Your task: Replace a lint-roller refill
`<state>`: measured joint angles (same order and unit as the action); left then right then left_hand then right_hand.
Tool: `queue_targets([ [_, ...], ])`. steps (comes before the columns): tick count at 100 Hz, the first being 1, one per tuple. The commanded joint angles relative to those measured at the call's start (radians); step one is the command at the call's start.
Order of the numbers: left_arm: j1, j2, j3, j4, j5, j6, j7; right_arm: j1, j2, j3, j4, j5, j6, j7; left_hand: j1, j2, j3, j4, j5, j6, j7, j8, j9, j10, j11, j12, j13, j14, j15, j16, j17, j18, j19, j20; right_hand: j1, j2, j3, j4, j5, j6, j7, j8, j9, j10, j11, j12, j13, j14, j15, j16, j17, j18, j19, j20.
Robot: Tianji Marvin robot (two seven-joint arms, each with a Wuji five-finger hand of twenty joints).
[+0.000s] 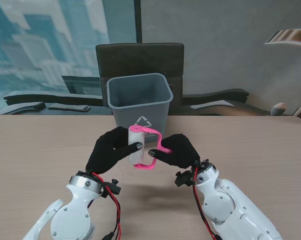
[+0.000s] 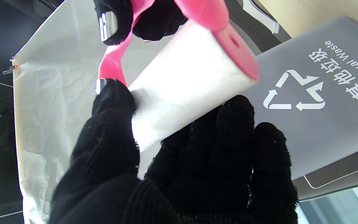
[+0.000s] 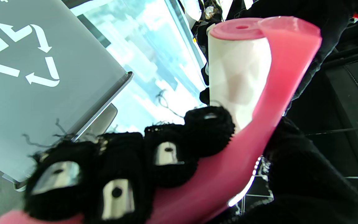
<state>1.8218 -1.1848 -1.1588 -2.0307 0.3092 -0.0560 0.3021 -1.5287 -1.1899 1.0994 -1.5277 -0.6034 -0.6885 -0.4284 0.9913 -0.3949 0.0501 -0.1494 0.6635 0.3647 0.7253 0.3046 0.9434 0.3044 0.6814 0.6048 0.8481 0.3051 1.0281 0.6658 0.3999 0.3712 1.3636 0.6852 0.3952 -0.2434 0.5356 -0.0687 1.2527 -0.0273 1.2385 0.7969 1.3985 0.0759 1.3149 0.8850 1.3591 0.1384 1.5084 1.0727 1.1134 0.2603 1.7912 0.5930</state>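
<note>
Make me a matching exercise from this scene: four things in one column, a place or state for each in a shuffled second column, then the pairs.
Things:
1. left hand
2. right hand
3. bin
4. refill

States:
A. standing on the table, beyond both hands
B. shut on the pink handle
C. white, seated on the handle's spindle
D. shut on the white roll

Pairs: 1-D, 2-B, 3-A, 4-C
</note>
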Motion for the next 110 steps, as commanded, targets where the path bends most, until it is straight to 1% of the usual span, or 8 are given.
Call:
queue_targets([
  [1,-0.001,-0.008,-0.003,-0.008,0.006,0.004,-0.009,-0.006,-0.003,0.002,-0.009,-0.006,-0.006,0.013,0.279,0.154,0.166,0.102,0.004,-0.172,0.124,0.046,0.011,-0.097,0.125,0.061,-0.012,0.007,0.04,0.018,-0.012,-0.077,-0.008,-0.012,0.031,0.038,0.003,0.014,0.089,0.018,0.039,-0.007,0.051,0.008,0.291,0.075,-0.034,-0.477,0.275,0.152,0.085,-0.288,0.226,0.062],
  [42,-0.003,-0.012,-0.01,-0.013,0.023,0.017,0.012,-0.021,0.002,0.032,-0.021,-0.041,-0.003,-0.002,0.287,0.158,0.157,0.105,0.001,-0.169,0.123,0.047,0.007,-0.095,0.126,0.057,-0.014,0.007,0.038,0.017,-0.014,-0.079,-0.013,-0.014,0.03,0.035,0.008,0.015,0.089,0.02,0.036,-0.01,0.051,0.008,0.291,0.075,-0.034,-0.476,0.276,0.152,0.085,-0.288,0.226,0.063],
  [56,-0.002,-0.013,-0.01,-0.02,0.013,0.025,0.013,-0.023,0.003,0.032,-0.019,-0.042,-0.013,0.002,0.289,0.16,0.154,0.105,-0.001,-0.167,0.124,0.048,0.006,-0.094,0.127,0.057,-0.016,0.007,0.038,0.017,-0.016,-0.079,-0.014,-0.014,0.03,0.034,0.01,0.015,0.089,0.02,0.036,-0.01,0.051,0.008,0.291,0.075,-0.034,-0.476,0.276,0.152,0.085,-0.288,0.226,0.063],
  [65,0.001,-0.014,-0.009,-0.029,-0.009,0.032,0.008,-0.021,0.003,0.028,-0.015,-0.039,-0.018,0.008,0.292,0.162,0.153,0.105,-0.002,-0.165,0.124,0.048,0.003,-0.092,0.128,0.057,-0.017,0.006,0.038,0.017,-0.019,-0.079,-0.016,-0.015,0.031,0.034,0.011,0.015,0.089,0.02,0.036,-0.01,0.051,0.008,0.291,0.075,-0.034,-0.476,0.276,0.152,0.085,-0.288,0.226,0.063],
  [86,0.003,-0.014,-0.004,-0.033,-0.019,0.033,0.003,-0.017,0.004,0.021,-0.011,-0.034,-0.018,0.014,0.294,0.163,0.148,0.105,-0.005,-0.167,0.125,0.05,0.003,-0.094,0.13,0.056,-0.017,0.006,0.038,0.017,-0.019,-0.079,-0.016,-0.014,0.03,0.033,0.013,0.015,0.089,0.022,0.035,-0.011,0.051,0.008,0.291,0.075,-0.034,-0.476,0.276,0.152,0.085,-0.288,0.226,0.063],
  [110,0.004,-0.013,0.006,-0.037,-0.045,0.047,-0.014,-0.009,0.001,0.013,-0.004,-0.037,-0.018,0.005,0.297,0.163,0.144,0.107,-0.003,-0.165,0.125,0.049,0.003,-0.094,0.131,0.055,-0.017,0.007,0.038,0.016,-0.019,-0.079,-0.016,-0.014,0.03,0.035,0.015,0.015,0.088,0.021,0.033,-0.012,0.051,0.008,0.291,0.075,-0.034,-0.476,0.276,0.152,0.085,-0.288,0.226,0.063],
])
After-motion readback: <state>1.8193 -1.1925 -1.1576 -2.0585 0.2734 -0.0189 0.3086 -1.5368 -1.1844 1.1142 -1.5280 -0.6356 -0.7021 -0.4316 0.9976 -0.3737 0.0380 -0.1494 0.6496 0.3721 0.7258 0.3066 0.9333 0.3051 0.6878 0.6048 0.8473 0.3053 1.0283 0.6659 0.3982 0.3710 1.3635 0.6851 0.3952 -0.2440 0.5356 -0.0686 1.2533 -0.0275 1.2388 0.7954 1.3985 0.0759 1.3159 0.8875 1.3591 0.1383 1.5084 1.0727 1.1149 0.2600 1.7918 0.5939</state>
